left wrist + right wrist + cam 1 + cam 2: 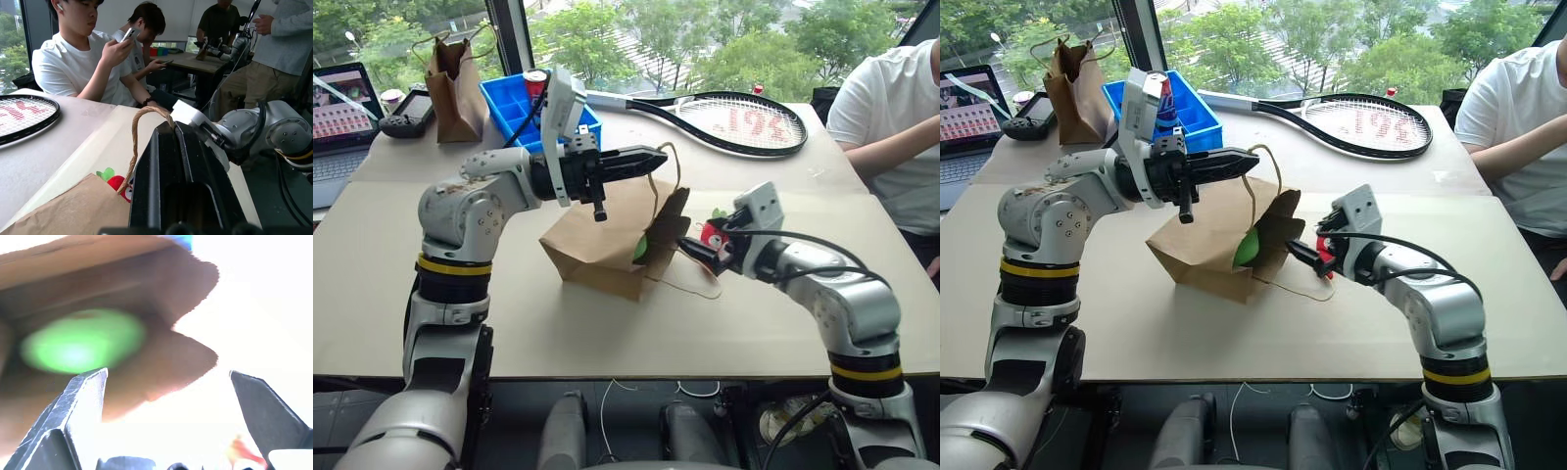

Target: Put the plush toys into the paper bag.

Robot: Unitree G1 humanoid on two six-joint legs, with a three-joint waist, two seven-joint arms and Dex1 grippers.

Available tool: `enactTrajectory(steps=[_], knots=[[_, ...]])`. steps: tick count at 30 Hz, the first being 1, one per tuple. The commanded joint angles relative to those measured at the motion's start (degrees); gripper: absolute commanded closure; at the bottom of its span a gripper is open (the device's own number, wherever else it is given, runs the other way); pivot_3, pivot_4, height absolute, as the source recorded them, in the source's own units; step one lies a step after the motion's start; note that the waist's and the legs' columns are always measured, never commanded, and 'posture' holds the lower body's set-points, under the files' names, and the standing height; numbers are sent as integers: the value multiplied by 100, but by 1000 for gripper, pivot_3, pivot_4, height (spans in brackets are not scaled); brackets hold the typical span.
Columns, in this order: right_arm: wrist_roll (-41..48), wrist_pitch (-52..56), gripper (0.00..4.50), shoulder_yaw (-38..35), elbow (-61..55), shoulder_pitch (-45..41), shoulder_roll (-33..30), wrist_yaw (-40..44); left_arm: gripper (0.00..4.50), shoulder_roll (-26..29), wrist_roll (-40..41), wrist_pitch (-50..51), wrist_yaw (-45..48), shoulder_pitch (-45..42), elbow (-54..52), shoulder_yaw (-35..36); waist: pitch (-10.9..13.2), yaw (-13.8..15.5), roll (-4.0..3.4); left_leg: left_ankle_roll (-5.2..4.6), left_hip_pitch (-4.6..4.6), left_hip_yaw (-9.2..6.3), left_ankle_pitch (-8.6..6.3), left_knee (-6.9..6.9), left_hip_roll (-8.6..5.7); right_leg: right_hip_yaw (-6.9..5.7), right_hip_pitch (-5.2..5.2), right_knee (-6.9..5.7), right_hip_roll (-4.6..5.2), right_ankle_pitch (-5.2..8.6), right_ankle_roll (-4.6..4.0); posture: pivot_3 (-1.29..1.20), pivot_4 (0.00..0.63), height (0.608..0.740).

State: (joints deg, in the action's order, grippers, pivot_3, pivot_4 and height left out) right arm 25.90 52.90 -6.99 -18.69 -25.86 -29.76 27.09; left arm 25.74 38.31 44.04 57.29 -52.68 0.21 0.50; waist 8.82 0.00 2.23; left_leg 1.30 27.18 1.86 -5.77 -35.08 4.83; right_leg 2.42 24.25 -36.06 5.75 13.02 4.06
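Brown kraft paper forms the wide paper bag [607, 245], which lies on its side on the table [558, 323] with its mouth turned toward the robot's right. From the left eye view, the left gripper [641, 160] reaches level across the top of the bag, its jaws clenched on the twisted loop handle [671, 166] and holding the upper lip of the mouth up. The green plush toy [640, 247] sits just inside the mouth. The red plush toy [712, 236] lies on the table just outside the mouth, right beside the right gripper [697, 255], whose jaws point at the opening, spread apart and holding nothing. From the right eye view, the same green toy shows as a leaf-shaped patch at the bag's mouth, with the red toy partly hidden behind the right gripper. A tennis racket [1361, 122], a blue bin [1175, 108] and a narrower, darker bag [1072, 83] lie farther back on the table. In the left wrist view, the handle loop rises beside the closed black jaws, and the red toy with its green top peeks out past the bag's edge. In the right wrist view, the green toy glows inside the dark mouth of the bag, ahead of the widely parted jaws, with nothing between them.
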Motion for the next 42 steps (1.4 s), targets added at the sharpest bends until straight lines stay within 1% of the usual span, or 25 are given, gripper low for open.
enactTrajectory(steps=[1, 4, 8, 11, 13, 16, 17, 18, 19, 21, 22, 27, 32, 36, 39, 42], knots=[[-385, -274, 28, -129, 621, -232, -170, -268, 4500, 25, 26, -43, -17, -43, -177, 26, 0, -20, 0, 0, -1, 0, 0, 1, 0, 1, -1, 0, -1, -1, 0, 0, 150, 740], [-705, -447, 28, 214, 1287, -424, -102, -343, 4500, 7, 20, -50, -41, -64, -168, 10, 0, -40, 0, 0, -1, 0, 0, 2, 0, 1, 0, 0, 0, -1, 0, 0, 150, 740], [-853, -622, 28, 468, 2026, -478, 264, -346, 4500, 3, 30, -44, -72, -78, -181, 11, 0, -85, 0, -1, -1, -1, 1, 5, -1, 3, 0, 0, -2, -12, 20, 0, 150, 740], [-866, -808, 732, 466, 2440, -400, 553, -330, 4500, 30, 18, -43, -67, -89, -178, 14, 1, -82, -3, -1, 0, -5, 1, 7, 0, 3, 0, 0, -6, -12, 22, 0, 150, 740], [-836, -838, 1439, 449, 2495, -298, 608, -249, 4500, 44, 5, -48, -70, -96, -161, 17, 1, -81, -3, -1, 0, -6, 1, 5, 0, 3, -1, 1, -6, -13, 23, 0, 150, 740], [-870, -900, 2484, 430, 2378, -140, 490, -145, 4500, 45, -9, -58, -79, -99, -153, 9, 1, -65, -3, -1, 0, -6, 1, 4, 0, 4, -6, 2, -6, -13, 23, 0, 150, 740], [-878, -927, 2760, 398, 2294, -102, 407, -92, 4500, 44, -13, -61, -80, -102, -150, 5, 1, -60, -3, -1, -1, -7, 1, 3, 0, 3, -9, 2, -6, -12, 23, 0, 150, 740], [-882, -950, 3181, 376, 2239, -77, 351, -55, 4500, 43, -16, -63, -80, -104, -148, 2, 1, -58, -3, 0, -1, -7, 1, 3, -1, 3, -9, 2, -6, -12, 22, 0, 150, 740], [-879, -956, 3468, 357, 2181, -56, 288, -5, 4500, 40, -16, -61, -83, -103, -153, -1, 1, -56, -3, 0, 0, -7, 1, 3, -2, 4, -9, 2, -6, -12, 22, 0, 150, 740], [-853, -970, 4190, 246, 1804, 1, -154, 290, 4500, 30, -23, -82, -77, -108, -128, -2, 1, -46, -4, 0, 0, -7, 1, 3, -2, 4, -9, 2, -6, -11, 21, 0, 150, 740], [-821, -918, 4478, 196, 1582, 33, -421, 474, 4500, 27, -32, -99, -70, -111, -105, -2, 6, -25, -11, 0, 1, -7, 1, 3, -2, 4, -8, 2, -6, -11, 21, 0, 150, 740], [-415, -522, 4478, 123, 496, 239, -1725, 1522, 4500, -13, -63, -150, -47, -121, -24, -25, 13, -4, -22, 0, 7, -7, 1, 3, -5, 10, -6, 10, -6, -5, 15, 0, 150, 740], [197, 93, 4478, 193, -393, 243, -2572, 2304, 4500, -71, -85, -184, -36, -160, 43, -24, 13, -54, -22, 0, -3, -12, 0, 10, 2, 14, -5, 6, -18, 3, 4, 0, 150, 740], [613, 589, 4478, 571, -952, -12, -2664, 2506, 4500, -104, -101, -194, -31, -176, 61, -19, 13, -68, -22, 0, -2, -12, 0, 6, 2, 15, -7, 7, -17, 13, -8, 0, 150, 740], [661, 825, 4478, 1071, -1061, -329, -2278, 2302, 4500, -119, -116, -199, -34, -179, 66, -8, 13, -68, -22, 0, -2, -13, 0, 2, 1, 15, -7, 6, -17, 17, -3, 0, 150, 740], [443, 770, 4478, 1585, -837, -609, -1794, 2071, 4500, -123, -115, -189, -44, -178, 53, -2, 13, -70, -22, 0, -1, -13, 1, 1, 1, 15, -4, 4, -17, 16, -3, 0, 150, 740]])
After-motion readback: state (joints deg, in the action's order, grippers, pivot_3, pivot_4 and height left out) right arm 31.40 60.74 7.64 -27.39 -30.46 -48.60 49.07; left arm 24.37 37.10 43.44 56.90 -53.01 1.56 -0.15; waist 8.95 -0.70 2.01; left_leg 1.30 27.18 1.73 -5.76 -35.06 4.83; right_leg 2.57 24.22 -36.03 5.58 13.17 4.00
